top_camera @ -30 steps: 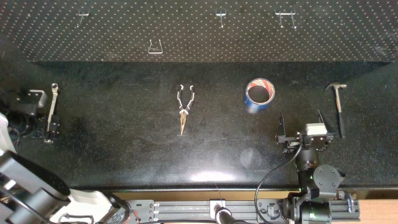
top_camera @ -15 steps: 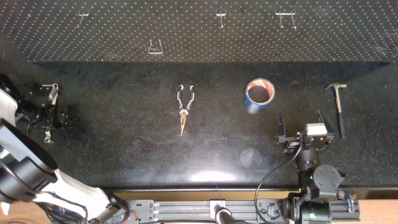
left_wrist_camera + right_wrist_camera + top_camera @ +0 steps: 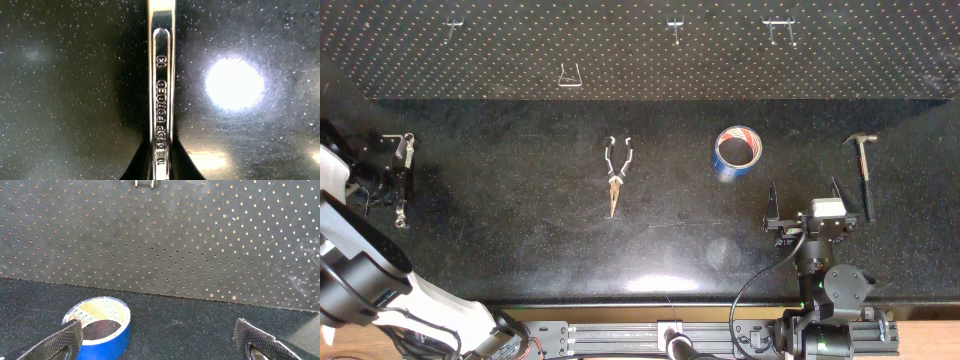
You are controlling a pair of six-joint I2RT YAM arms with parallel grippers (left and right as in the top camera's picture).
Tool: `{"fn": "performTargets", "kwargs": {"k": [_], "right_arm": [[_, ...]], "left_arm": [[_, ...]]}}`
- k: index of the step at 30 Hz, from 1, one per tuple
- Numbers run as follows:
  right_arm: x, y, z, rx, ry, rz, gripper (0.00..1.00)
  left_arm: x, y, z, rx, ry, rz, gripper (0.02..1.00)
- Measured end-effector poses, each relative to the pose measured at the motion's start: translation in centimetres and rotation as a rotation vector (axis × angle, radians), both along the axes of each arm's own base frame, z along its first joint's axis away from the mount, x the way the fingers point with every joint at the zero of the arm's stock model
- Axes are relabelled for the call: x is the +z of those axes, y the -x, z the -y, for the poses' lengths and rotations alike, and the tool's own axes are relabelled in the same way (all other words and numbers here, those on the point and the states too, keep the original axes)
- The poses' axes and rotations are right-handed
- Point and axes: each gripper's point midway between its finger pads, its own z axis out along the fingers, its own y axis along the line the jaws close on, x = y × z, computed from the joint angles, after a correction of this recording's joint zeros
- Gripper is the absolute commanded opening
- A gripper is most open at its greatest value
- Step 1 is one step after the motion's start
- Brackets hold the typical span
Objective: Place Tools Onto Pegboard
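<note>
At the table's far left, my left gripper (image 3: 388,178) is shut on the shaft of a silver wrench (image 3: 406,150). Its wrist view has that wrench (image 3: 162,75) running straight out from between the fingers of the left gripper (image 3: 162,159), over the black tabletop. My right gripper (image 3: 806,200) stands open at the front right with nothing in it. Ahead of the right gripper (image 3: 157,341) lies a blue tape roll (image 3: 98,326). Needle-nose pliers (image 3: 617,176), the tape roll (image 3: 738,150) and a hammer (image 3: 863,160) lie on the table. The pegboard (image 3: 640,45) stands along the back.
Metal hooks hang on the pegboard: one at the left (image 3: 454,26), a loop hook (image 3: 570,76), one in the middle (image 3: 675,29) and a double hook (image 3: 780,31). A bright lamp reflection (image 3: 234,84) shows on the glossy table beside the wrench.
My left gripper moved in over the wrench and shut on its shaft; the wrench still lies about where it was. The right arm has not moved.
</note>
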Motion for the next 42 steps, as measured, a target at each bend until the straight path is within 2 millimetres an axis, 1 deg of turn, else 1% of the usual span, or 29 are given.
{"fn": "performTargets", "kwargs": {"k": [3, 4, 5, 6, 7, 8, 9, 10, 11, 12, 13, 14, 15, 16, 17, 18, 19, 20, 21, 22, 25, 26, 29, 30, 34, 35, 39, 42], "right_arm": [[0.0, 0.0, 0.0, 0.000, 0.000, 0.000, 0.987], [0.0, 0.0, 0.0, 0.000, 0.000, 0.000, 0.987], [0.0, 0.0, 0.0, 0.000, 0.000, 0.000, 0.987], [0.0, 0.0, 0.0, 0.000, 0.000, -0.001, 0.987], [0.0, 0.0, 0.0, 0.000, 0.000, 0.001, 0.987], [0.0, 0.0, 0.0, 0.000, 0.000, 0.000, 0.987], [0.0, 0.0, 0.0, 0.000, 0.000, 0.000, 0.987], [0.0, 0.0, 0.0, 0.000, 0.000, 0.000, 0.987], [0.0, 0.0, 0.0, 0.000, 0.000, 0.000, 0.987], [0.0, 0.0, 0.0, 0.000, 0.000, 0.001, 0.987], [0.0, 0.0, 0.0, 0.000, 0.000, 0.001, 0.987], [0.0, 0.0, 0.0, 0.000, 0.000, 0.000, 0.987], [0.0, 0.0, 0.0, 0.000, 0.000, 0.001, 0.989], [0.0, 0.0, 0.0, 0.000, 0.000, 0.001, 0.987], [0.0, 0.0, 0.0, 0.000, 0.000, 0.001, 0.987], [0.0, 0.0, 0.0, 0.000, 0.000, 0.000, 0.987], [0.0, 0.0, 0.0, 0.000, 0.000, 0.000, 0.987], [0.0, 0.0, 0.0, 0.000, 0.000, 0.001, 0.989], [0.0, 0.0, 0.0, 0.000, 0.000, 0.001, 0.987], [0.0, 0.0, 0.0, 0.000, 0.000, 0.000, 0.987], [0.0, 0.0, 0.0, 0.000, 0.000, 0.000, 0.987], [0.0, 0.0, 0.0, 0.000, 0.000, 0.000, 0.987], [0.0, 0.0, 0.0, 0.000, 0.000, 0.000, 0.987], [0.0, 0.0, 0.0, 0.000, 0.000, 0.000, 0.987], [0.0, 0.0, 0.0, 0.000, 0.000, 0.000, 0.987], [0.0, 0.0, 0.0, 0.000, 0.000, 0.000, 0.987], [0.0, 0.0, 0.0, 0.000, 0.000, 0.000, 0.987], [0.0, 0.0, 0.0, 0.000, 0.000, 0.000, 0.987]], "left_arm": [[0.2, 0.1, 0.1, 0.017, -0.003, 0.005, 0.029], [0.8, 1.3, 1.2, 0.032, 0.014, -0.017, 0.029], [2.6, 1.8, 2.3, 0.019, 0.006, -0.013, 0.029], [6.4, 1.0, 3.5, -0.021, -0.060, 0.063, 0.029], [10.0, -0.1, 5.4, -0.083, -0.131, 0.155, 0.029], [14.9, -1.1, 8.8, -0.171, -0.199, 0.297, 0.029], [18.3, -1.0, 11.0, -0.195, -0.236, 0.408, 0.029], [20.5, 0.2, 11.9, -0.154, -0.267, 0.492, 0.027], [20.3, 2.1, 12.6, -0.095, -0.270, 0.519, 0.029], [18.9, 3.9, 13.3, -0.047, -0.276, 0.552, 0.029], [17.8, 4.5, 13.8, 0.002, -0.283, 0.623, 0.027], [17.8, 3.3, 14.2, 0.044, -0.286, 0.748, 0.029], [18.1, 1.8, 15.2, 0.076, -0.255, 0.887, 0.029], [18.9, 0.5, 15.5, 0.090, -0.252, 0.989, 0.029], [21.2, -1.5, 16.2, 0.078, -0.245, 1.161, 0.027], [21.7, -2.5, 17.3, 0.058, -0.210, 1.227, 0.029], [21.9, -3.2, 17.4, 0.059, -0.202, 1.261, 0.029], [21.8, -4.6, 17.4, 0.050, -0.188, 1.287, 0.029], [21.5, -5.6, 17.6, 0.037, -0.173, 1.306, 0.029], [20.3, -6.6, 17.7, 0.026, -0.152, 1.282, 0.029], [18.0, -7.6, 17.7, 0.019, -0.129, 1.221, 0.031], [17.6, -7.8, 17.7, 0.020, -0.128, 1.215, 0.029], [14.7, -8.5, 17.5, 0.046, -0.097, 1.132, 0.029], [14.7, -8.9, 17.4, 0.048, -0.095, 1.126, 0.027], [16.1, -10.8, 17.0, 0.049, -0.099, 1.165, 0.029], [16.2, -11.2, 16.9, 0.051, -0.099, 1.176, 0.029], [15.0, -11.8, 16.9, 0.051, -0.093, 1.151, 0.029], [15.4, -12.2, 17.4, 0.036, -0.087, 1.170, 0.029]]}}
